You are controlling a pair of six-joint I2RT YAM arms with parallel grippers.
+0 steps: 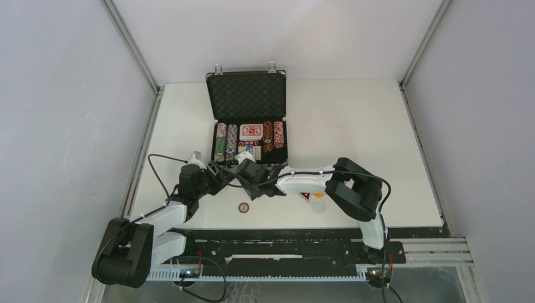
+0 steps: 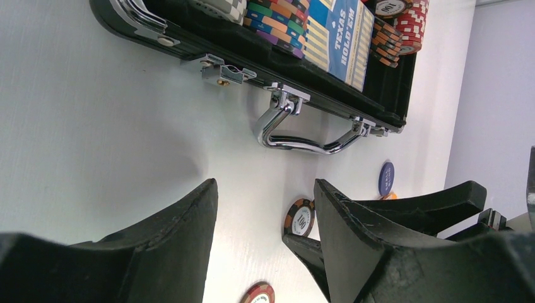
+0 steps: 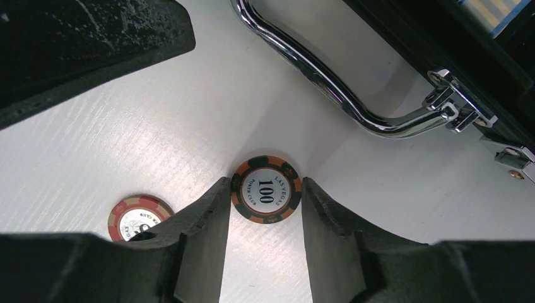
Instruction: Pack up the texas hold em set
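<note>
The black silver-edged case (image 1: 246, 95) stands open with rows of striped chips (image 1: 221, 142) and a red card deck (image 1: 251, 131) inside. Its metal handle (image 2: 296, 137) faces me, also in the right wrist view (image 3: 315, 85). A blue "Texas Hold'em" deck (image 2: 344, 38) lies in it. My right gripper (image 3: 265, 180) sits low on the table, its fingertips touching both sides of a black and orange "100" chip (image 3: 265, 189) in front of the handle. My left gripper (image 2: 265, 183) is open and empty just left of it. A red chip (image 3: 135, 216) lies loose nearby.
The red chip also shows in the top view (image 1: 243, 207). A blue dealer button (image 2: 386, 178) and further buttons (image 1: 317, 202) lie on the white table (image 1: 366, 139) to the right of the grippers. Grey walls close in both sides.
</note>
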